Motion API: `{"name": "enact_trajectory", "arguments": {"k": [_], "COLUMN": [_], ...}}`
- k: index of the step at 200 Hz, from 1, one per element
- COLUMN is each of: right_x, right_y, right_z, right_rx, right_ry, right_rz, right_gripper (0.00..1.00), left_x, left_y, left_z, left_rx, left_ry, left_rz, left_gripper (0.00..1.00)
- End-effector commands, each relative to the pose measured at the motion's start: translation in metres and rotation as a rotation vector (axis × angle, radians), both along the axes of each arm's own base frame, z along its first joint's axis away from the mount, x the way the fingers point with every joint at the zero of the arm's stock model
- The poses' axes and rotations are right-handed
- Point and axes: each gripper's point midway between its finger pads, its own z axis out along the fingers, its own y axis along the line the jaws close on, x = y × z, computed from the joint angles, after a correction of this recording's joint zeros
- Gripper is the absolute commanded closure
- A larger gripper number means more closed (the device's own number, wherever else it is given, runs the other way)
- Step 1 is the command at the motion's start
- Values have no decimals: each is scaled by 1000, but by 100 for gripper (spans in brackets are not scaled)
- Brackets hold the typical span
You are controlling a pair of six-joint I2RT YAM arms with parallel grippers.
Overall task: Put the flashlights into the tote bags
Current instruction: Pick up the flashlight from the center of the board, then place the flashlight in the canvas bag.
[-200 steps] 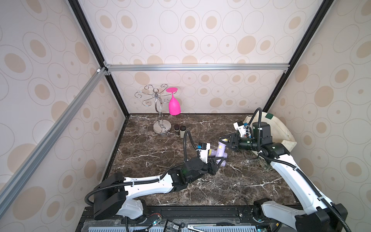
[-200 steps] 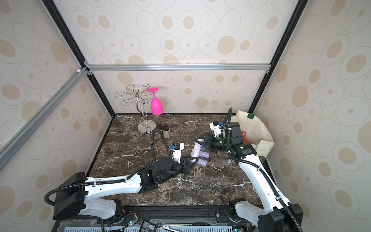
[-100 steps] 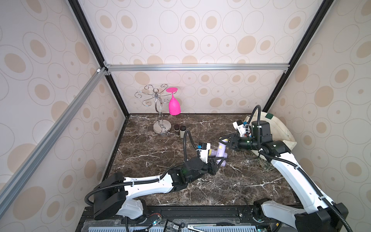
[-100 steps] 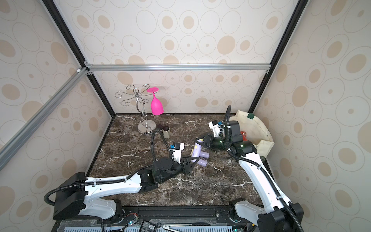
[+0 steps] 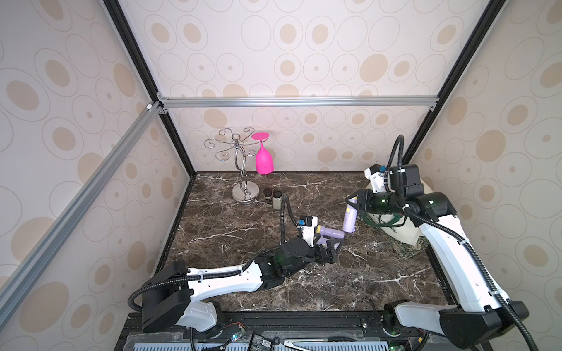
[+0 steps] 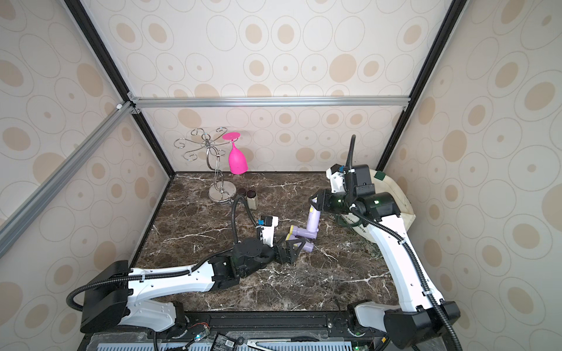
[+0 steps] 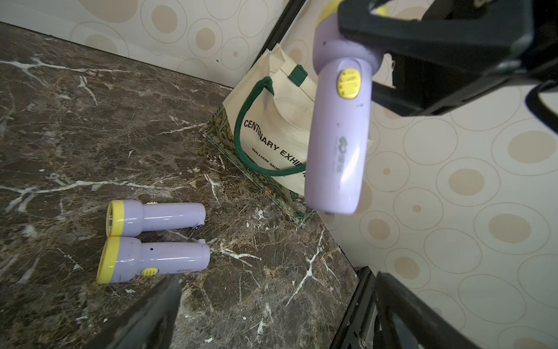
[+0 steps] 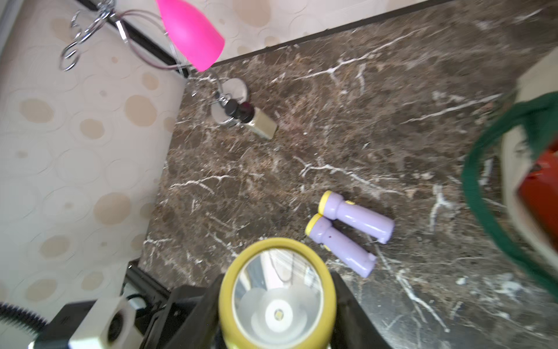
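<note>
Flashlight nearest the base point(image 7: 154, 260), lilac with a yellow-ringed head, flat on the marble table point(image 5: 231, 218), well below the left gripper point(image 6: 290, 247). Jaws there spread wide, nothing between them. Left arm stretched long across the table toward it. Second flashlight point(image 7: 157, 217) snug alongside, just beyond. Long axes of both across the table, heads to the left, tails toward the bag side. Plainly the left arm's pair, by nearness alone.

Next out, up off the table: held flashlight point(image 7: 338, 136), pinched at its head in the right gripper point(image 5: 355, 204), jaws closed in tight on it. Body hanging close to upright, tail down, yellow switch turned toward the left wrist camera. Right arm rising from the right of the base, wrist tilted about halfway down and pointing in toward the middle of the table.

Key relation now: tote bag point(image 7: 271, 127) not ahead of those jaws but off to the right and behind the wrist. Propped in the far right corner against the wall, green handle drooping over its lettered face. Something red inside point(image 8: 540, 187), possibly a flashlight already in, too blurred to call.

As a judgement: calls for a swing back to the right, tail lifted over the rim, then release.

Farthest back, two dark-capped jars point(image 5: 276, 199) beside the wire rack point(image 5: 243, 193) with its pink glass point(image 5: 264, 159), well apart from the action.
</note>
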Motion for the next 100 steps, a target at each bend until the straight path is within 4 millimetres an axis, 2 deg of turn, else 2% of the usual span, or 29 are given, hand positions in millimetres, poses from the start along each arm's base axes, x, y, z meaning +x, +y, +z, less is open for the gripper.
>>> {"name": "enact_trajectory", "arguments": {"k": [1,52,100], "right_x": [15,57,88], "right_y": [-46,-97,-131], "right_z": [-2,21,1], "right_rx": [-156,-351,-529], "right_ry": [5,-41,4], "right_rz": [-130,-283,-341], "right_gripper": [100,100,100], "left_x": [2,0,-2], "left_y": [4,-3,-14], "left_z": [-2,-11,-19], "left_rx": [-1,15,4], "left_ry": [14,29,54], "left_rz": [21,-5,-31], "left_gripper": [0,0,0]}}
